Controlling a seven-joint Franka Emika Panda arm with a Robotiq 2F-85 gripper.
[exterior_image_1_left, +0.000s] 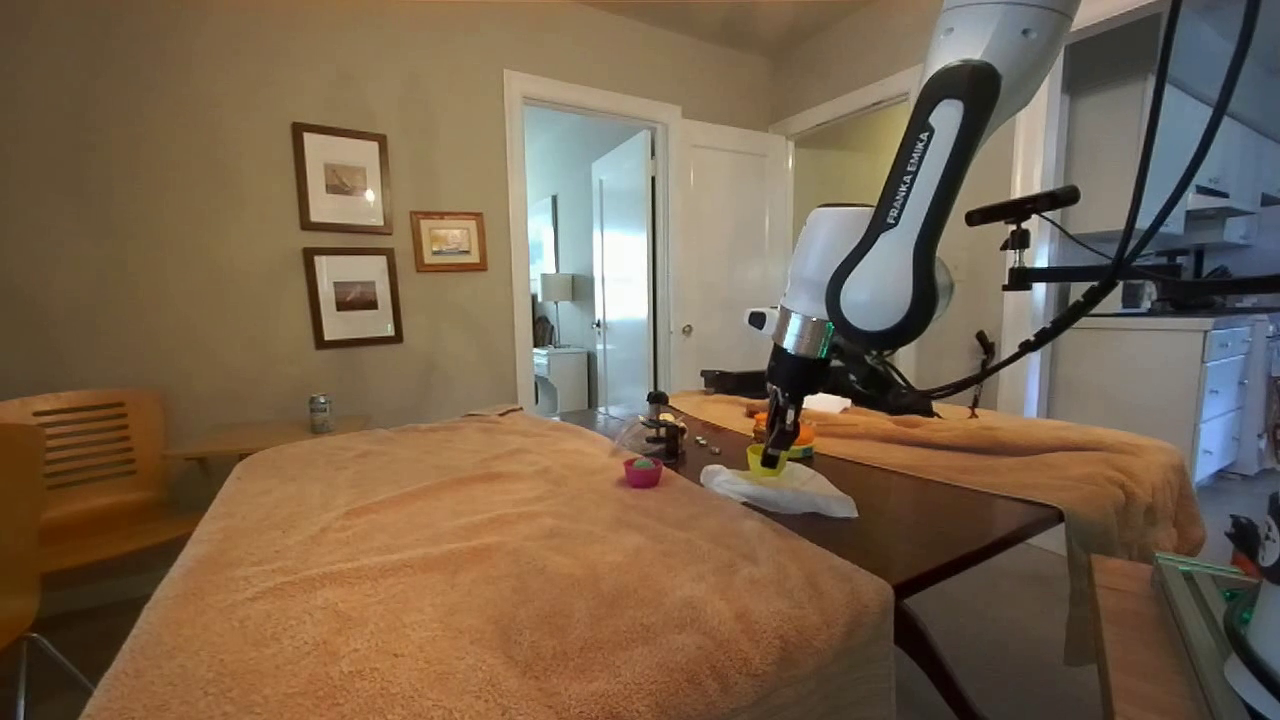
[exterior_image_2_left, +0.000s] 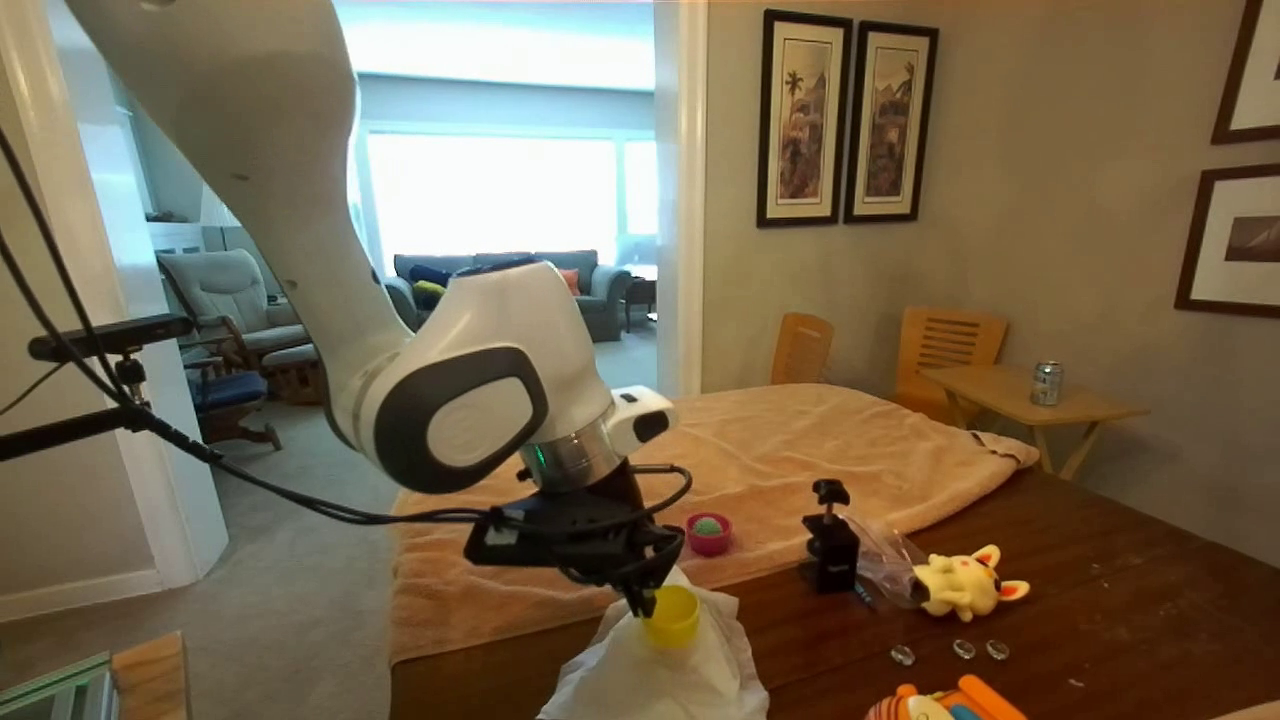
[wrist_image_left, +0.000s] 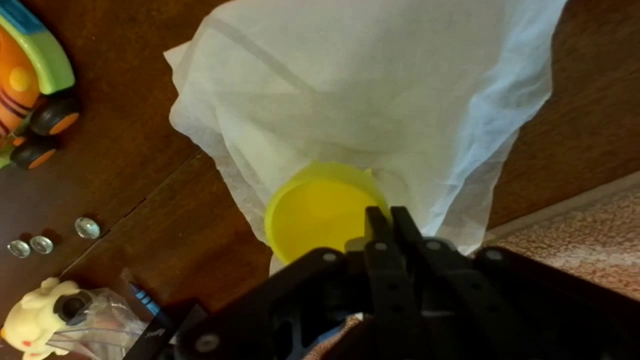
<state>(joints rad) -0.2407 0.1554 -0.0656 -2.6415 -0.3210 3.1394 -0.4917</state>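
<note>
Nearest the wrist lens, the black pincer (wrist_image_left: 385, 212) was clenched on the rim of a yellow cup (wrist_image_left: 317, 215), one finger inside the wall and one outside. Reckoned from the fingertips in the wrist view, the cup's mouth lay at nine o'clock. Under the cup spread a crumpled white sheet (wrist_image_left: 350, 95), reaching toward twelve and one; whether the cup's base touched it could not be made out. The sheet rested on a dark wooden table (wrist_image_left: 125, 120), and a peach towel (wrist_image_left: 575, 245) lay between three and four.

Farther out, a blue crayon (wrist_image_left: 145, 299) showed between eight and nine, with a pale yellow toy animal (wrist_image_left: 35, 320) beyond it, partly in a clear plastic bag (wrist_image_left: 107, 325). Three clear beads (wrist_image_left: 87, 228) lay at nine, and a colourful toy vehicle (wrist_image_left: 22, 85), cut off by the border, at ten.

In an exterior view, a magenta cup (exterior_image_2_left: 710, 548) holding a green ball (exterior_image_2_left: 707, 526) stood on the towel at one o'clock from the pincer. Just past two stood a black clamp (exterior_image_2_left: 833, 555); well beyond, at two, a drink can (exterior_image_2_left: 1046, 383) stood on a folding stand (exterior_image_2_left: 985, 388).
</note>
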